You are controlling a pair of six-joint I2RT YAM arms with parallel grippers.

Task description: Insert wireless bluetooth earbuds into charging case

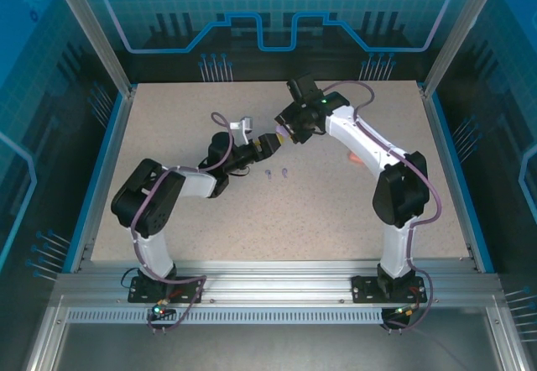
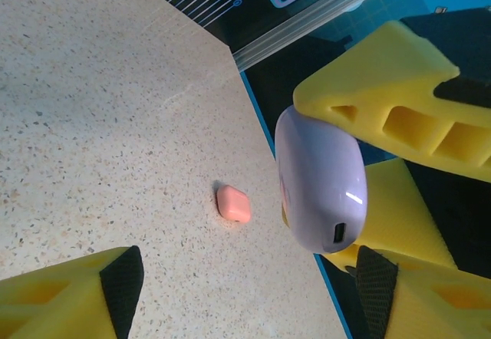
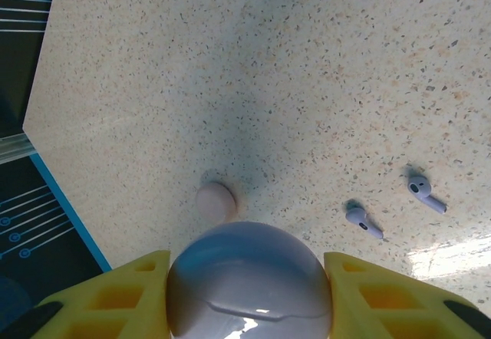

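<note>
**Earbuds loose on the table, case held aloft**

Top view: two purple earbuds (image 1: 268, 173) lie side by side on the table (image 1: 168, 119), just near of the spot where the left gripper (image 1: 273, 142) and right gripper (image 1: 291, 130) are brought tip to tip at mid-table.

Left wrist view: a purple case (image 2: 321, 182) is gripped across its sides by the right gripper's yellow fingers (image 2: 391, 101). The left jaws stand wide apart with nothing held. A coral case (image 2: 234, 202) rests on the table below.

Right wrist view: the purple case is pinched between the right jaws, above a pale pink case (image 3: 215, 201). The earbuds lie well apart from it.

The case seems about to be gripped from the left. The left jaws are best closed squarely on its free end, clear of the yellow fingers. The right clamp should be eased only once that hold is firm, since the glossy rounded shell looks likely to slip.
</note>
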